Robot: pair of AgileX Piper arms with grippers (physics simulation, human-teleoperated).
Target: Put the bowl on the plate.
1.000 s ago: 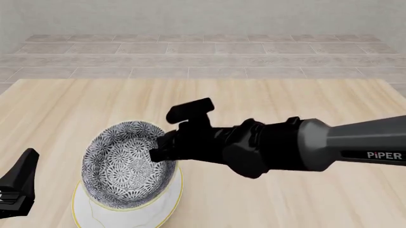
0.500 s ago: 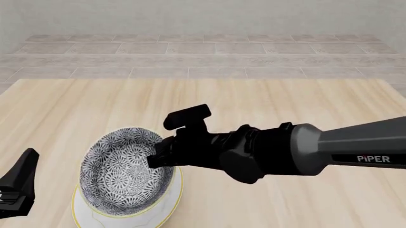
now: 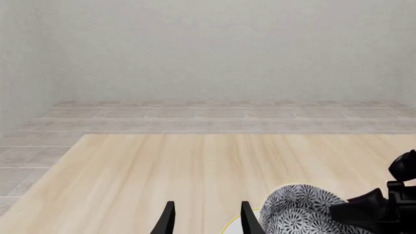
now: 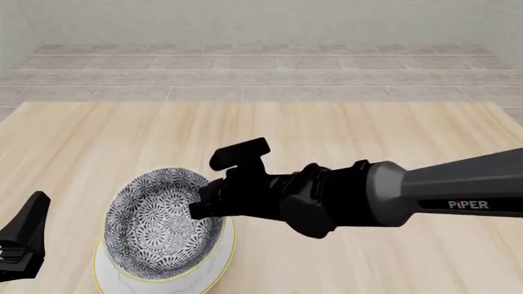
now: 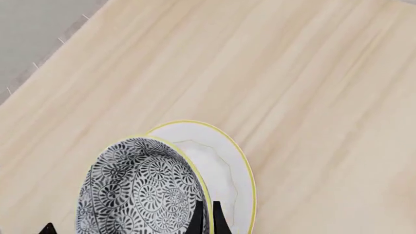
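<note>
At the far left the left tool [image 4: 21, 245] hangs low over the tabletop [image 4: 368, 135], well apart from the dishes, its two dark fingers [image 3: 169, 219] spread with bare wood showing between them, so it is open and holds nothing. Next along, the plate [image 4: 217, 269] lies flat on the wood near the front edge, and the bowl [image 4: 159, 220] sits over it, tipped so that its patterned inside faces up and forward. The right wrist view shows the bowl [image 5: 140, 190] covering one side of the plate [image 5: 231, 180], with a crescent of white left bare on the other side. The right tool [image 4: 204, 199] comes in from the right and is clamped on the bowl's rim, one finger [image 5: 197, 222] inside the wall and the other outside. By my reckoning the carrying is nearly over: the bowl is above the plate, but it looks tilted and still gripped, so levelling it, setting it down and letting go remain. Farthest right, the black forearm [image 4: 449, 190] carries the word "PIPER" in white capitals, the only writing I can read.
</note>
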